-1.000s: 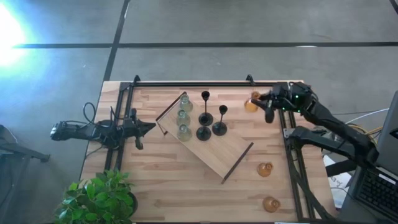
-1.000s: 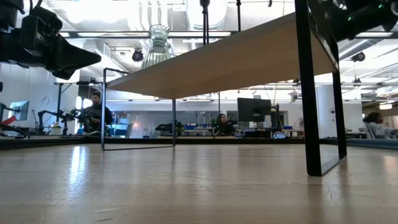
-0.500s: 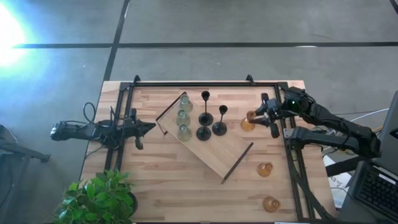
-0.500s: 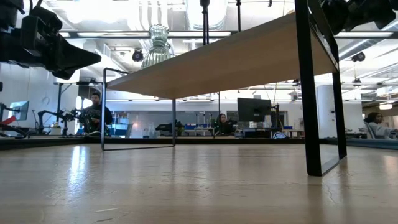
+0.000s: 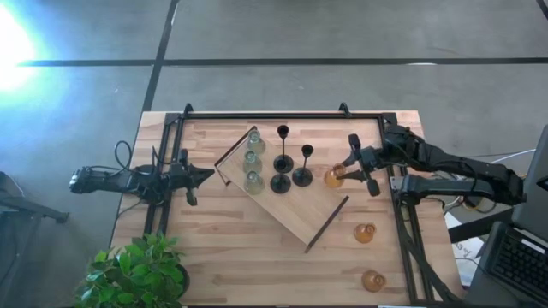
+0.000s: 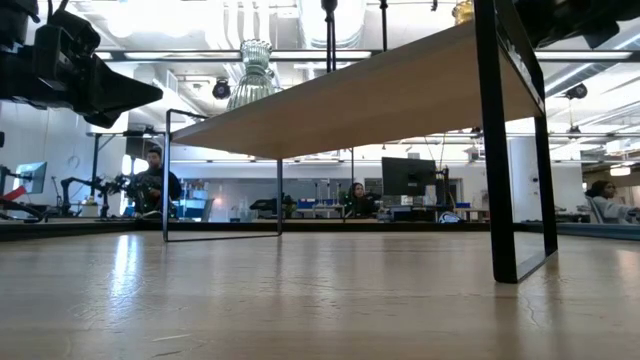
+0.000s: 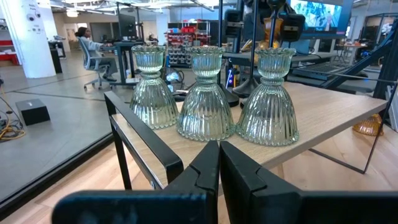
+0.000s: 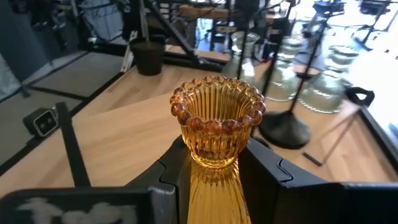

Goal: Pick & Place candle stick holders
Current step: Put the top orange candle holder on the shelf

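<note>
Wooden table (image 5: 214, 248) carries raised board (image 5: 287, 205), two amber holders (image 5: 366, 232), potted plant (image 5: 137, 272).

floor (image 5: 342, 34): grey concrete | monitor (image 6: 407, 176) | ceiling lights bright

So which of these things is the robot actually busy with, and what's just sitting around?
Part of the job:
- amber holder held by the right gripper
- two amber holders on the table
- three green glass holders on the wooden board
- three black holders on the board

Just lying about:
- potted plant
- left gripper, shut, waiting beside the board
</note>
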Tool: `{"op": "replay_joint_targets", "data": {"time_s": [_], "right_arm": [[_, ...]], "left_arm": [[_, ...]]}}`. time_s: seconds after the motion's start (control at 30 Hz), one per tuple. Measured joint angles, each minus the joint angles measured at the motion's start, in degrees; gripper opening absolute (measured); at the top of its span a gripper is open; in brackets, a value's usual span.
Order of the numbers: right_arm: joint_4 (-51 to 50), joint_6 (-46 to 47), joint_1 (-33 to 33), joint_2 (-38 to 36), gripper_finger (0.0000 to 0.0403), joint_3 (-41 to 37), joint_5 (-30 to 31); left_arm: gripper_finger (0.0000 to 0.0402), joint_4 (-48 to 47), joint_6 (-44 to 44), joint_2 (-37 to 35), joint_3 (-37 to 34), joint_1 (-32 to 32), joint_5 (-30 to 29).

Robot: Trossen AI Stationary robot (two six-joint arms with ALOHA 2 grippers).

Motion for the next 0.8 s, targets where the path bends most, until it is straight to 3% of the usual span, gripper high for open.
{"op": "replay_joint_targets", "data": {"time_s": [0.3, 0.8], "right_arm": [[2.3, -1.4, 3.0, 4.2, 0.0095, -0.7, 0.2], [6.9, 1.1, 7.5, 4.5, 0.0095, -3.8, 2.2]], "left_arm": [[0.0018, 0.0, 0.0, 0.0, 0.0, 0.0, 0.0], [0.0016, 0.0, 0.0, 0.0, 0.0, 0.0, 0.0]]}}
